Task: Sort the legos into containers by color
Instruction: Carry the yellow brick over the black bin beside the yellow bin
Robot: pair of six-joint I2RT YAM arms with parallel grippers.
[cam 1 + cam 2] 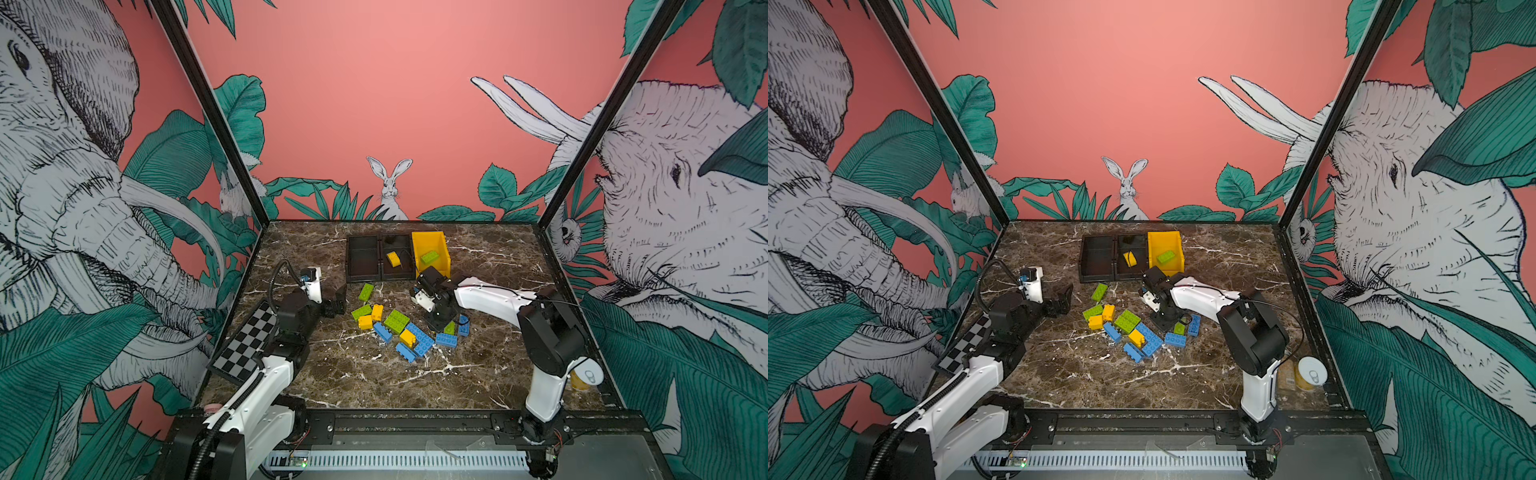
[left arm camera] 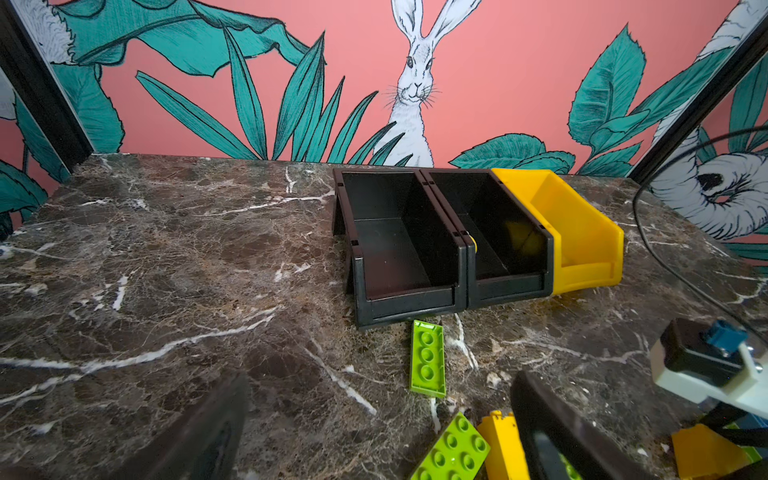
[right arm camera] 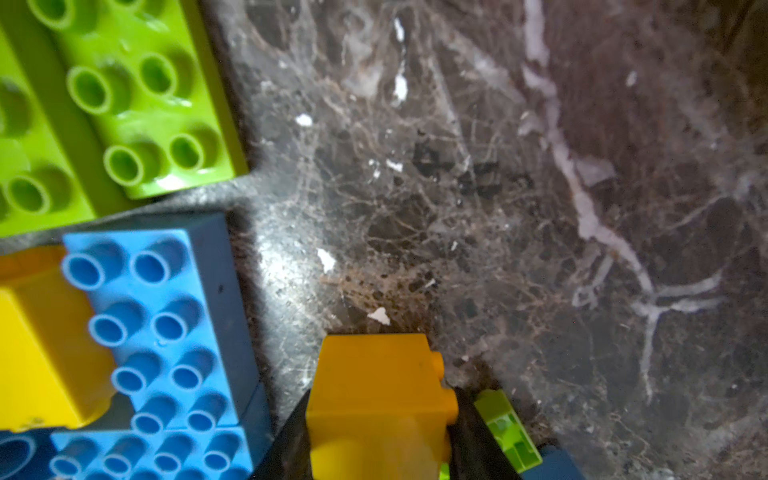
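**Marble table, right jaws on a yellow brick**

Dark brown marble tabletop (image 1: 374, 382), glossy and veined in white, sits inside pink walls printed with leaves, elephants and a rabbit. Three low-fronted plastic bins stand side by side at its back. The left black bin (image 1: 363, 259) comes first. Next is the middle black bin (image 1: 390, 241), with a lone yellow brick (image 1: 392, 258) inside. Last is the yellow bin (image 1: 441, 245), with a green brick (image 1: 429, 257) inside. Studded bricks in green, yellow and blue lie in a loose pile (image 1: 397, 321) at the table's centre. A flat green plate (image 2: 427, 359) lies apart, just before the black bins.

The right gripper (image 1: 441, 325) is down at the pile's right edge. Its dark fingers are set narrow against the sides of a square yellow brick (image 3: 380, 390), near a wide blue brick (image 3: 166, 316). The left gripper (image 1: 336, 304) hovers well above the table, left of the pile, jaws spread wide and holding nothing.

The right arm reaches in from the front right with its elbow raised. Its white forearm slopes toward the centre, and the wrist is bent so the gripper points down. The left arm rises folded from the front left, its gripper roughly level and facing the bins.
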